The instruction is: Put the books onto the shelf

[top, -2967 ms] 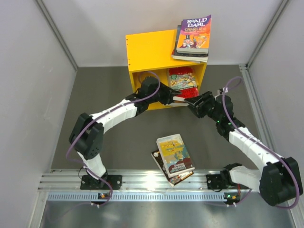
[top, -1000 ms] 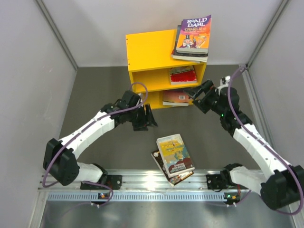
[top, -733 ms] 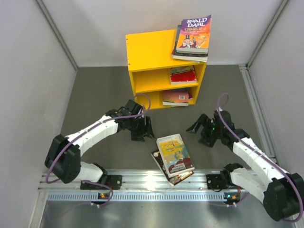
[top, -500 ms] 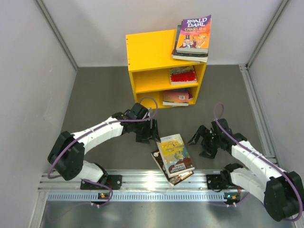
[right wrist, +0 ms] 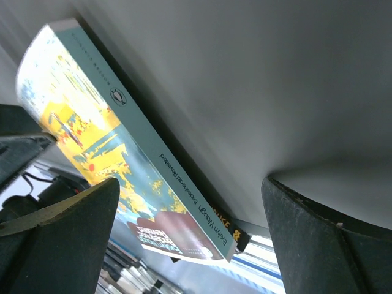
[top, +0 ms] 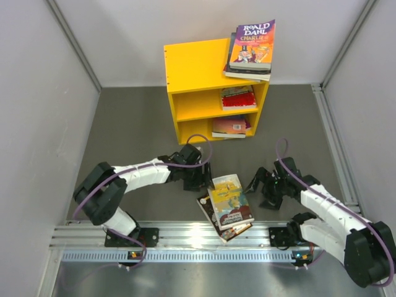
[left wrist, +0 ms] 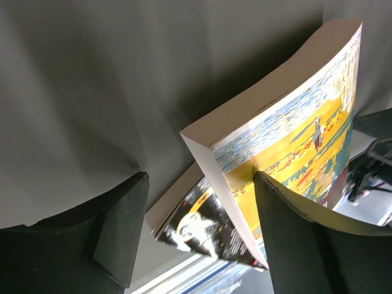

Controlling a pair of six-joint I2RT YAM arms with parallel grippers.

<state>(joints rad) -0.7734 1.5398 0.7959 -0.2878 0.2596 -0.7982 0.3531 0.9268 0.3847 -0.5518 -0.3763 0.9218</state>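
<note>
- Your yellow-covered book lies on the grey floor mat near the front rail, topping a small pile; its long axis runs from the shelf side down toward the rail, tilted a little to the right.
- It lies flat, and in the left wrist view the cover is closed, with the dark book beneath.
- The spine reads "Evelyn Waugh" and "Brideshead Revisited" in the right wrist view, with a small publisher's oval above it.
- Count the floor pile: at least two books, the yellow one and a dark one sticking out below it; a possible third edge is too hidden to tell.
- The yellow shelf stands at the back with two open compartments: a red-covered book and a patterned one in the upper, an orange-and-pale book and a red one in the lower, all lying flat.
- On its top sits a stack, the Roald Dahl book uppermost, "ROALD DAHL" readable, with at least one more book under it.
- Your left gripper is at its far-left corner, jaws spread either side of it and not clamped.
- Your right gripper stands to the pile's right, jaws wide apart and holding nothing.
</note>
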